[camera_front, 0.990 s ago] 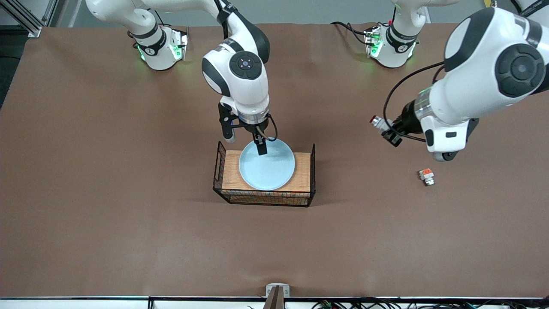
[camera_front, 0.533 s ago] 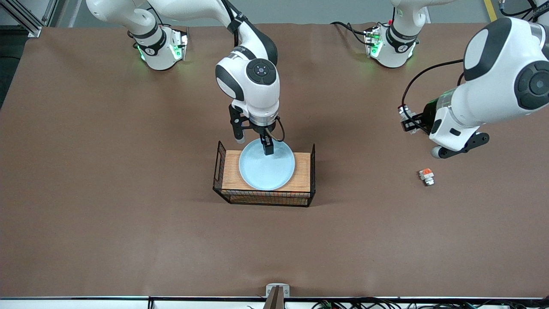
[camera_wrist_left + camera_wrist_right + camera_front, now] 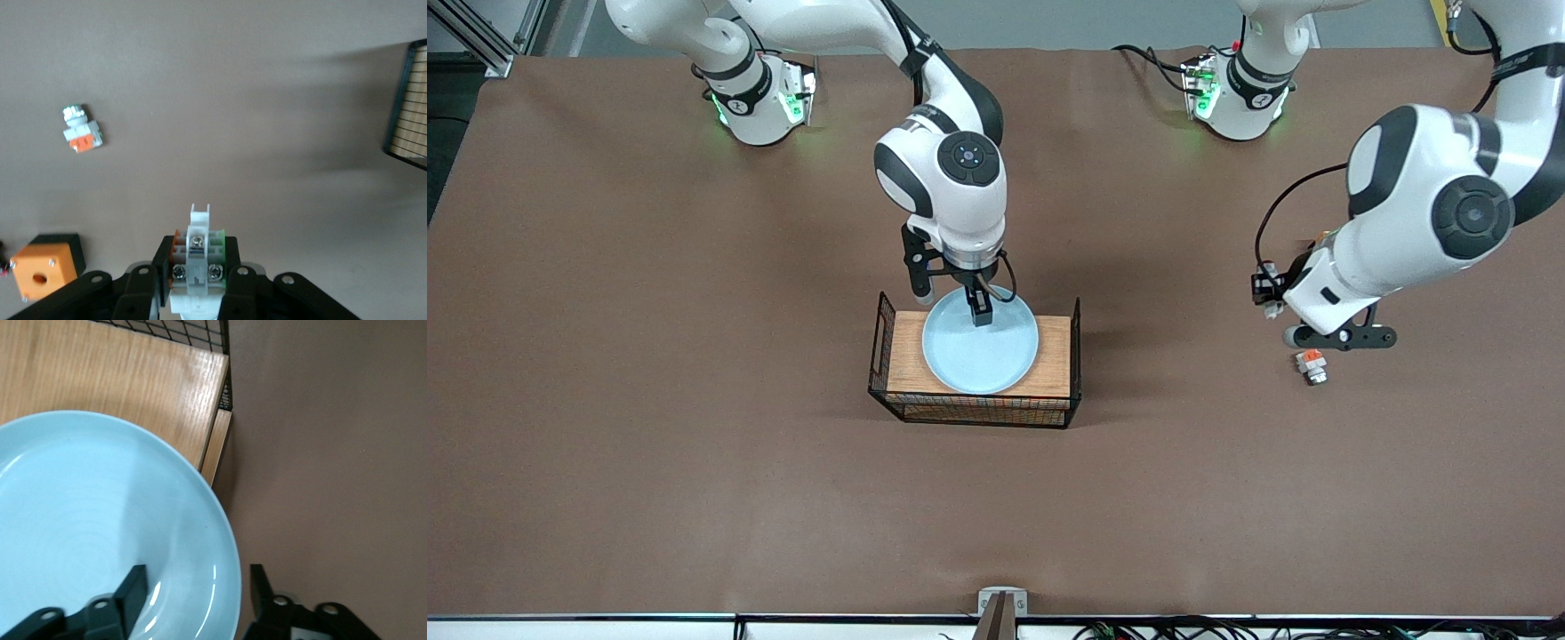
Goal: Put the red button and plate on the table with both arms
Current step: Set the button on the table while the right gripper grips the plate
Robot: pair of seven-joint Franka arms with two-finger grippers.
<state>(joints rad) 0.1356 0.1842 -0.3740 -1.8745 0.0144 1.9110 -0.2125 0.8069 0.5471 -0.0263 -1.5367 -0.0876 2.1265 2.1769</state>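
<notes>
- One bench, covered in a plain brown matte sheet, fills the front view; a grey floor strip shows along the edge where the arm bases stand, and cables lie along the edge nearest the front camera.
- One wire rack with a wooden top stands at mid-bench.
- One plate, round and pale blue, lies on the rack's wooden top; its rim overhangs the rack's edge on the side toward the arm bases.
- Two small white button parts are present: the red button, held in the air, and a loose white piece with an orange-red mark lying on the bench toward the left arm's end.
- One orange box with a hole sits on the bench, seen in the left wrist view only.
- Right arm: reaches down from its base to the rack. Right claw straddles the plate's overhanging rim, one finger inside on the plate's face, one outside; jaws apart, not gripping.
- Left arm: bent, wrist high over the bench above the loose white piece. Left claw is clamped on the red button.
</notes>
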